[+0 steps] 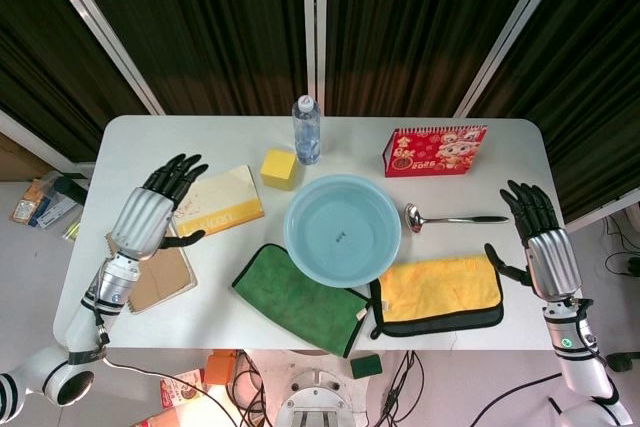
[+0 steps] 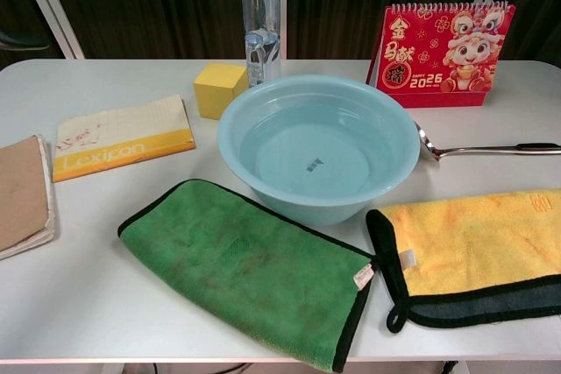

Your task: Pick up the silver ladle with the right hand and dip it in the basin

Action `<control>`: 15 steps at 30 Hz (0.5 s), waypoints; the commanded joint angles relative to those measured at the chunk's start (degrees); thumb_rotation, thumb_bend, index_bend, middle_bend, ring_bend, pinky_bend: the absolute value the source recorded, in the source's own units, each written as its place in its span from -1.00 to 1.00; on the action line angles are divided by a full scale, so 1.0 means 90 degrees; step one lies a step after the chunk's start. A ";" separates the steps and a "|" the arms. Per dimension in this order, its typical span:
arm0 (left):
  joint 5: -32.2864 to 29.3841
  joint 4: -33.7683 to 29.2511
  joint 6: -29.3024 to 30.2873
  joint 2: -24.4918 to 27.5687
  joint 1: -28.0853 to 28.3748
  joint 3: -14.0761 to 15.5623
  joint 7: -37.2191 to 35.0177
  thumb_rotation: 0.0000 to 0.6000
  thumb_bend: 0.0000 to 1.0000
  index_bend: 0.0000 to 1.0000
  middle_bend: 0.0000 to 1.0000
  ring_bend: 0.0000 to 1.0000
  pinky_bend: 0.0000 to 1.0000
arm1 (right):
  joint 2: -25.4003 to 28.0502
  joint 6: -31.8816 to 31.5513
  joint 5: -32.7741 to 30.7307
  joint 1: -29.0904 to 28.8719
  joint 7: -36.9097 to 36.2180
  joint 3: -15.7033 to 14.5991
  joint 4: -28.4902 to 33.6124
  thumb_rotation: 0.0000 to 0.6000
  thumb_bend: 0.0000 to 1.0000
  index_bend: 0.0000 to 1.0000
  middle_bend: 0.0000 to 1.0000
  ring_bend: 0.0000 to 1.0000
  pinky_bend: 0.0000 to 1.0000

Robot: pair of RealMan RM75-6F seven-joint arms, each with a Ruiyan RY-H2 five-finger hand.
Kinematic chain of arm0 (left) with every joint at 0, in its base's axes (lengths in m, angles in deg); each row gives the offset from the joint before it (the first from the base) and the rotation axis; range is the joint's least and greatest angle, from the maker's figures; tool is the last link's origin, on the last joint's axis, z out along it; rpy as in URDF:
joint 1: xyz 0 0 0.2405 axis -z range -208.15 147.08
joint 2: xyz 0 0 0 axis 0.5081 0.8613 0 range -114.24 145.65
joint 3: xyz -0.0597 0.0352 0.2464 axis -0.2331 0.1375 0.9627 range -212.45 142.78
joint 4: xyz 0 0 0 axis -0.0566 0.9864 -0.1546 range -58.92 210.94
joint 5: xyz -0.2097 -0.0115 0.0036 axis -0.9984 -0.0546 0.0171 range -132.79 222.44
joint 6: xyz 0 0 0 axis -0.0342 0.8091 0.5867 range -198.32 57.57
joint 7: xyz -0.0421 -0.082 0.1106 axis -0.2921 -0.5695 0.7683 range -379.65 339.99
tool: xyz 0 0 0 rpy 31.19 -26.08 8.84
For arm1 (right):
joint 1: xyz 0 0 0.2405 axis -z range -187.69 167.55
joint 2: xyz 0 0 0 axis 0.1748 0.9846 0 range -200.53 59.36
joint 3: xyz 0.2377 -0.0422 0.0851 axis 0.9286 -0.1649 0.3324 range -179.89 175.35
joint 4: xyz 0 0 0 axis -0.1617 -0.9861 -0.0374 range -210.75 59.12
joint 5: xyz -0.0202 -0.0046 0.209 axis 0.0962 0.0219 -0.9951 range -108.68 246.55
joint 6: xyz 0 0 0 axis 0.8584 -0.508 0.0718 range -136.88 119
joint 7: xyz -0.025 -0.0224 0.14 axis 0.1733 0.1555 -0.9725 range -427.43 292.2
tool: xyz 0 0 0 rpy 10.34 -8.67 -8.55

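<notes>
The silver ladle (image 1: 452,218) lies flat on the table just right of the light blue basin (image 1: 300,252), its bowl toward the basin and its dark handle tip pointing right. In the chest view the ladle (image 2: 478,151) shows behind the basin (image 2: 399,172), bowl partly hidden by the rim. The basin holds water. My right hand (image 1: 538,234) hovers at the table's right edge with fingers spread, holding nothing, a short way right of the handle tip. My left hand (image 1: 158,207) is open over the table's left side. Only a fingertip of my left hand appears in the chest view.
A yellow cloth (image 1: 440,292) lies below the ladle and a green cloth (image 1: 295,297) in front of the basin. Behind stand a red calendar (image 1: 432,151), a water bottle (image 1: 306,130) and a yellow block (image 1: 278,168). A Lexicon book (image 1: 222,202) and brown notebook (image 1: 165,277) lie left.
</notes>
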 commanded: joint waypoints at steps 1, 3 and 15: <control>-0.0080 -0.0071 -0.0071 -0.0005 0.0076 -0.0009 0.0134 0.99 -0.81 -0.79 -0.86 -0.93 -0.60 | -0.0009 0.0000 -0.0014 -0.0016 0.0029 -0.0010 -0.0004 1.00 -0.32 -1.00 -1.00 -1.00 -1.00; -0.0115 -0.0080 -0.0078 -0.0008 0.0086 0.0010 0.0161 0.98 -0.81 -0.79 -0.86 -0.93 -0.60 | -0.0013 0.0006 -0.0031 -0.0022 0.0040 -0.0020 -0.0012 1.00 -0.32 -1.00 -1.00 -1.00 -1.00; -0.0114 0.0063 0.0027 -0.0045 0.0033 0.0261 0.0164 0.99 -0.81 -0.79 -0.86 -0.93 -0.60 | 0.0140 0.0499 -0.0454 -0.0079 0.0576 -0.0076 0.0041 1.00 -0.32 -1.00 -1.00 -1.00 -1.00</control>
